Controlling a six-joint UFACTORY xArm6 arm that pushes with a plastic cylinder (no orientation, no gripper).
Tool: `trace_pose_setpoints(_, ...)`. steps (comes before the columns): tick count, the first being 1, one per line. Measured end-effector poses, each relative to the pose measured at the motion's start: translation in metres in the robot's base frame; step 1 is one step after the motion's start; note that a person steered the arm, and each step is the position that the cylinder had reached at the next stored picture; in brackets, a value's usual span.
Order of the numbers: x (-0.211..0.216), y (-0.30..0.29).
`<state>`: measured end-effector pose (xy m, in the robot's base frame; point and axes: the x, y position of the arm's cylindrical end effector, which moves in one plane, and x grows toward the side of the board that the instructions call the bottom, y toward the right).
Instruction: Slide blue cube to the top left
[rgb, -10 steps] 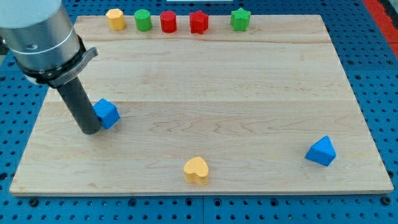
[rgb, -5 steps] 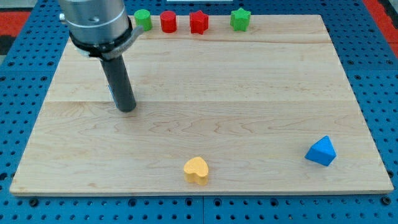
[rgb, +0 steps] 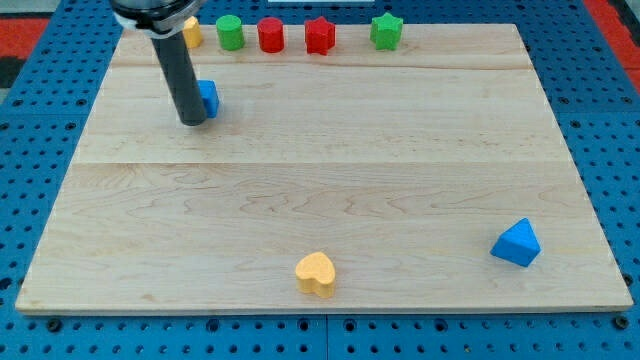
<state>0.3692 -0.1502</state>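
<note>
The blue cube (rgb: 208, 98) sits on the wooden board (rgb: 320, 170) in the upper left area, partly hidden behind the dark rod. My tip (rgb: 192, 121) rests on the board, touching the cube's lower left side. The rod rises from there to the view's top, where the arm leaves the frame.
Along the view's top edge stand a yellow block (rgb: 191, 32), partly hidden by the rod, a green cylinder (rgb: 231, 32), a red cylinder (rgb: 271, 35), a red star (rgb: 319, 35) and a green star (rgb: 386, 31). A yellow heart (rgb: 316, 273) lies at bottom centre. A blue triangular block (rgb: 517, 243) lies at bottom right.
The rod has moved up the board from the left middle, and the blue cube has slid with it toward the view's top, ending close under the yellow block.
</note>
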Motion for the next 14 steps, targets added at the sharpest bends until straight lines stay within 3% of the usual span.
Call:
trace_pose_setpoints(3, -0.044, 0.044)
trace_pose_setpoints(7, -0.069, -0.011)
trace_pose_setpoints(9, -0.072, -0.071)
trace_pose_setpoints(14, -0.103, -0.084)
